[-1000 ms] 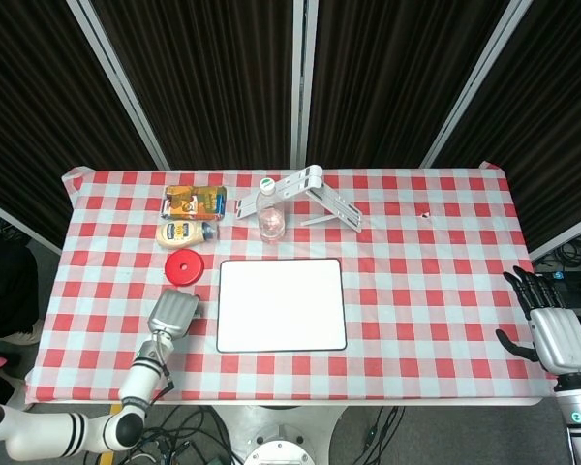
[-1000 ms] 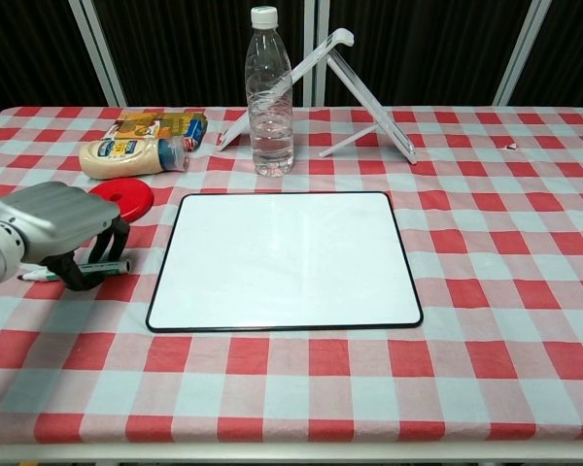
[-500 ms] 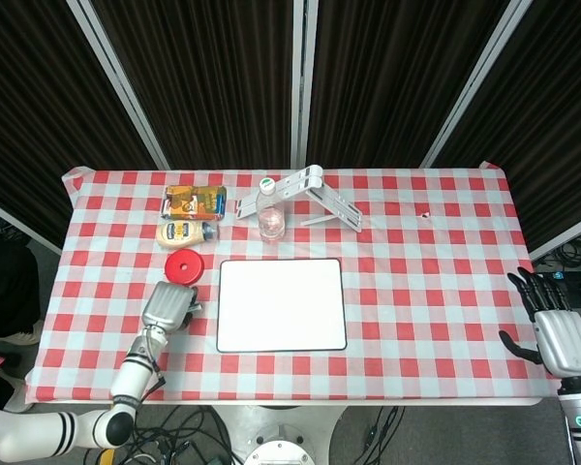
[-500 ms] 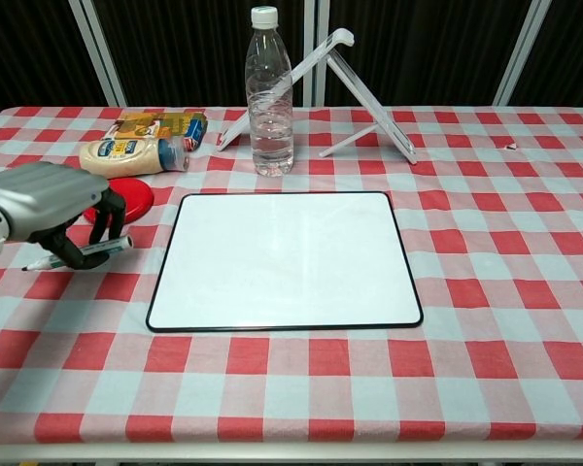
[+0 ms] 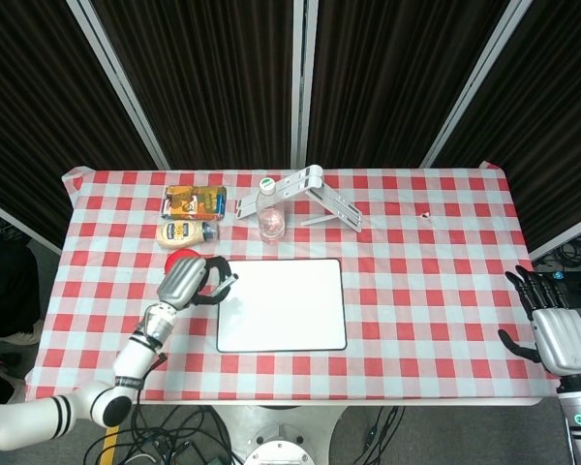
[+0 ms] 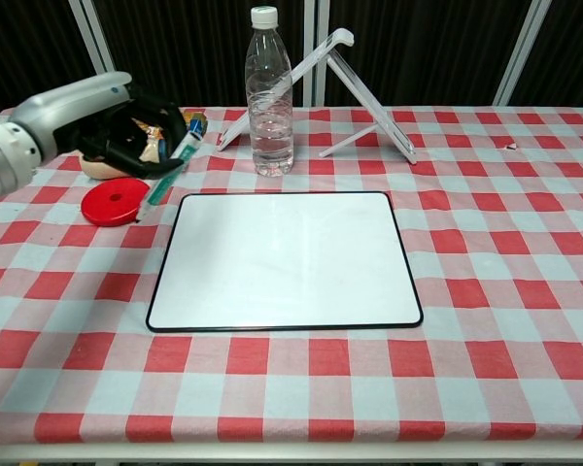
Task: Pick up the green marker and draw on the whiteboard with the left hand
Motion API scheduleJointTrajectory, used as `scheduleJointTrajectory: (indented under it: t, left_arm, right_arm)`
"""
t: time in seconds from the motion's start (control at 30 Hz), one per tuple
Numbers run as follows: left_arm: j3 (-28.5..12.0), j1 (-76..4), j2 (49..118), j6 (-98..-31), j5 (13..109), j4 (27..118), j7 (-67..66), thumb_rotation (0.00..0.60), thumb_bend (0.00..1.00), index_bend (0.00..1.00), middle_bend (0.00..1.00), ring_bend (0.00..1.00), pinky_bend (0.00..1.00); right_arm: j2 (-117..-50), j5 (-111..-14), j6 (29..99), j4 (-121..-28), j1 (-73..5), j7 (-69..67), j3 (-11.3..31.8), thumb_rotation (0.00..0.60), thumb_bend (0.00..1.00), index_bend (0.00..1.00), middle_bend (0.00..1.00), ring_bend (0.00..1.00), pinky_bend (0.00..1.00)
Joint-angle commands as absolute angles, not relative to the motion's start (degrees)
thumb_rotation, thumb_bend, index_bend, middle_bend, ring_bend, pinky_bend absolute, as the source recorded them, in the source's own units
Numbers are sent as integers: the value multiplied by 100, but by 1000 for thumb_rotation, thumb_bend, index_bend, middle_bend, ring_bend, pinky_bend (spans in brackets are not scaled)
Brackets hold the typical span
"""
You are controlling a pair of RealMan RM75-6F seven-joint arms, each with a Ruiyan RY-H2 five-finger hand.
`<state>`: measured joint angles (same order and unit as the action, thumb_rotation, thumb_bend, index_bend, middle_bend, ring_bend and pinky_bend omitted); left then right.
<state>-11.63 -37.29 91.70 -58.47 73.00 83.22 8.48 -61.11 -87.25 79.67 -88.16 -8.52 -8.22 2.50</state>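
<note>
Green-bodied and slim, the marker point(image 6: 172, 165) is sitting tilted in the grasp of the left hand point(image 6: 126, 131), its tip pointing down and to the left, away from the whiteboard point(image 6: 285, 260), and its upper end leaning up and to the right. The marker is hanging above the checkered worktop point(image 6: 486, 291) just left of the whiteboard's far left corner; whether the tip is touching anything is hard to judge from the chest view. In the head view the left hand point(image 5: 194, 281) is reaching over that same corner, dark fingers curling around the marker point(image 5: 219, 285).

The whiteboard is lying flat, its white face showing only faint smudges. Just left of it, partly under the left hand, a red disc point(image 6: 117, 203) is resting on the cloth. Beyond the disc, farther from the whiteboard, a squeeze bottle point(image 5: 185, 233) is lying on its side, with an orange box point(image 5: 196, 201) behind it. Directly behind the whiteboard's far edge a clear water bottle point(image 6: 269, 94) is standing upright, and a white folding stand point(image 6: 348, 83) is propped beside it.

Well off to the whiteboard's right, past the worktop's edge, the right hand point(image 5: 551, 325) is hanging with fingers spread, grasping nothing.
</note>
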Motion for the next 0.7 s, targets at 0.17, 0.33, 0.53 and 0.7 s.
scheduleJointTrajectory:
  t: [0.17, 0.33, 0.53, 0.7]
  left_arm:
    - [-1318, -4258, 9890, -5458, 7826, 7413, 1661, 600, 445, 547, 569, 764, 930]
    - [-1250, -4489, 10220, -5407, 7931, 6956, 1274, 600, 444, 545, 569, 756, 923]
    - [-1317, -4615, 10548, -5275, 7726, 6605, 1256, 600, 442, 544, 569, 751, 915]
    - [-1358, -4646, 10659, -5137, 7507, 6499, 1197, 600, 443, 543, 569, 743, 914]
  right_arm:
    - [-6111, -8714, 7960, -8840, -852, -827, 253, 600, 191, 0, 0, 0, 0]
    - [-6119, -8785, 7966, -8848, -863, -851, 230, 600, 191, 0, 0, 0, 0]
    - [-6109, -8810, 7978, -8838, -852, -876, 209, 600, 191, 0, 0, 0, 0]
    - [-6106, -8820, 7966, -8814, -855, -908, 198, 600, 191, 0, 0, 0, 0]
